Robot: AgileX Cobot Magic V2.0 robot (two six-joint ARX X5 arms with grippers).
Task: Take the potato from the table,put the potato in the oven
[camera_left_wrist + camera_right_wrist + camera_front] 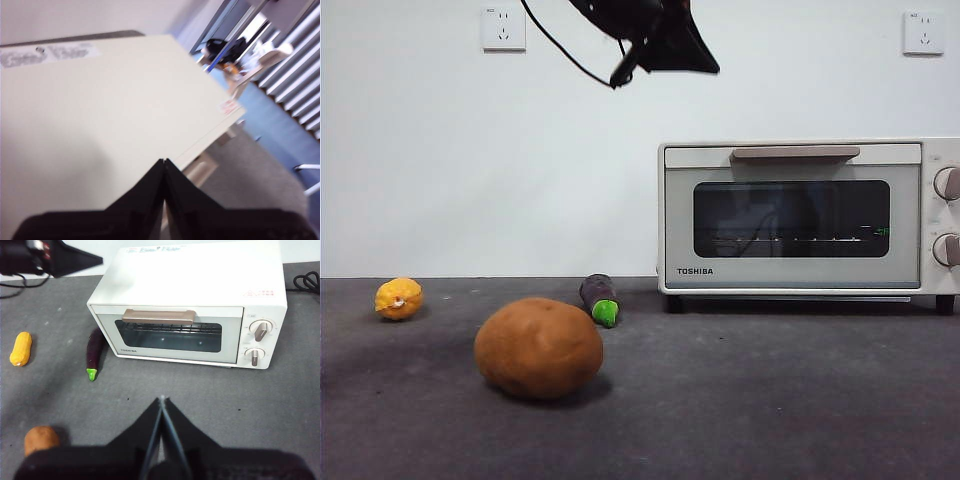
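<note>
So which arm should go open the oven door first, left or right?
Probably the left. The left gripper, jaws shut, hangs right over the oven, whose door is shut. The right gripper sits back, facing the handle.

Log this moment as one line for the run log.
potato on table, untouched | oven door closed | left gripper shut, above oven | right gripper shut, facing oven

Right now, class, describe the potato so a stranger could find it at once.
Start at the white oven on the grey table. Toward the front lies the potato, apart from everything. It is smooth, orange-brown and far bigger than the eggplant or yellow fruit.
</note>
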